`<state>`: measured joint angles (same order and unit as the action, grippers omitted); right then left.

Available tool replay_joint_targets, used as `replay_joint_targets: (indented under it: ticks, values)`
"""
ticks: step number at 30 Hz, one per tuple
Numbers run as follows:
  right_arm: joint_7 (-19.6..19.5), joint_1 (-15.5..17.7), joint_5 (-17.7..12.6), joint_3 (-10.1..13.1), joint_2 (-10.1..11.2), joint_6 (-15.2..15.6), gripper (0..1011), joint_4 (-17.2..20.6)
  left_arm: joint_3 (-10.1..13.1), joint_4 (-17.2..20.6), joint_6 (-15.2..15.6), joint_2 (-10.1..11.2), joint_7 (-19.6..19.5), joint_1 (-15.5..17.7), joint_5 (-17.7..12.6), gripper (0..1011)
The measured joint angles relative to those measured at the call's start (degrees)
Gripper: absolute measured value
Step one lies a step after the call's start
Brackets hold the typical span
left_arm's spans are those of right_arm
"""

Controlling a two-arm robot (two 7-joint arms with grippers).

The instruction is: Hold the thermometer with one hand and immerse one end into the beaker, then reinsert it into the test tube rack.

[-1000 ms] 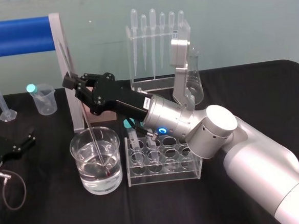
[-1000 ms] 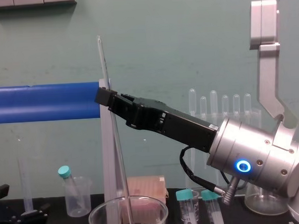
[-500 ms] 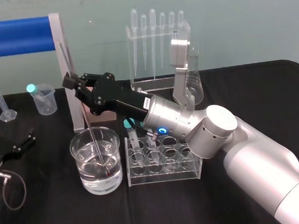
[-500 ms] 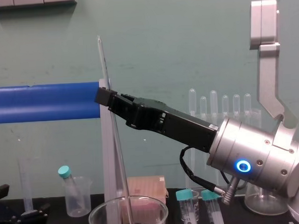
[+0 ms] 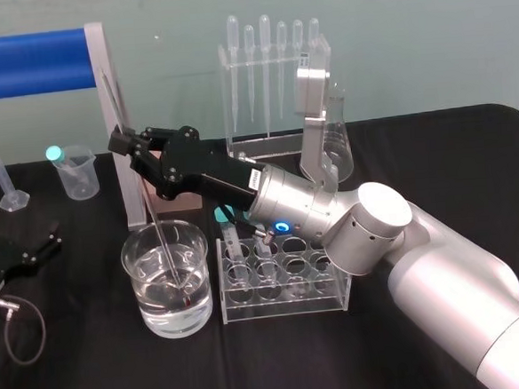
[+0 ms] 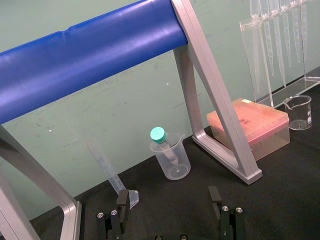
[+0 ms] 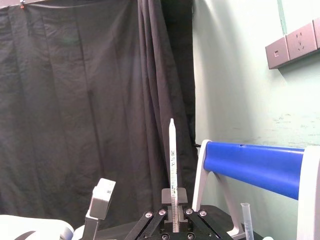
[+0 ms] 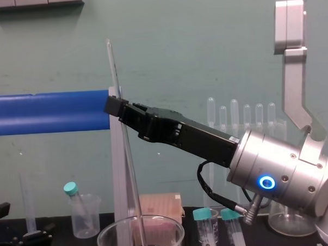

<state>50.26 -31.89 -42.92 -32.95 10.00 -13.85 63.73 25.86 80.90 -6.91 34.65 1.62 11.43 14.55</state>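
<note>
The thermometer (image 5: 153, 215), a long thin glass rod, stands tilted, and its lower end dips into the water in the beaker (image 5: 127, 257) at the front left of the black table. My right gripper (image 5: 124, 142) is shut on its upper part, well above the rim. In the chest view the thermometer (image 8: 113, 65) rises above the right gripper (image 8: 117, 106) and runs down into the beaker (image 8: 106, 234). The right wrist view looks along the thermometer (image 7: 172, 160), clamped in the right gripper (image 7: 173, 202). The clear test tube rack (image 5: 333, 287) stands just right of the beaker. My left gripper (image 6: 169, 200) is held open above the table at the left.
A pipette stand (image 5: 269, 78) and a conical flask (image 5: 339, 144) are behind the arm. A small plastic beaker (image 5: 76, 176) and a graduated cylinder (image 5: 0, 173) stand at the back left under a blue bar (image 5: 28, 64). A pink box (image 6: 250, 125) sits by the frame's leg. Teal-capped tubes (image 8: 203, 222) stand in the rack.
</note>
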Motion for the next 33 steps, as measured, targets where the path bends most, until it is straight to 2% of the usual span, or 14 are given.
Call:
replay_joint_targets:
  ticks: [33]
  values:
    - [0.0, 0.0, 0.0, 0.0, 0.0, 0.0, 57, 0.0, 0.0, 0.0, 0.0, 0.0, 0.0, 0.0, 0.0, 1008]
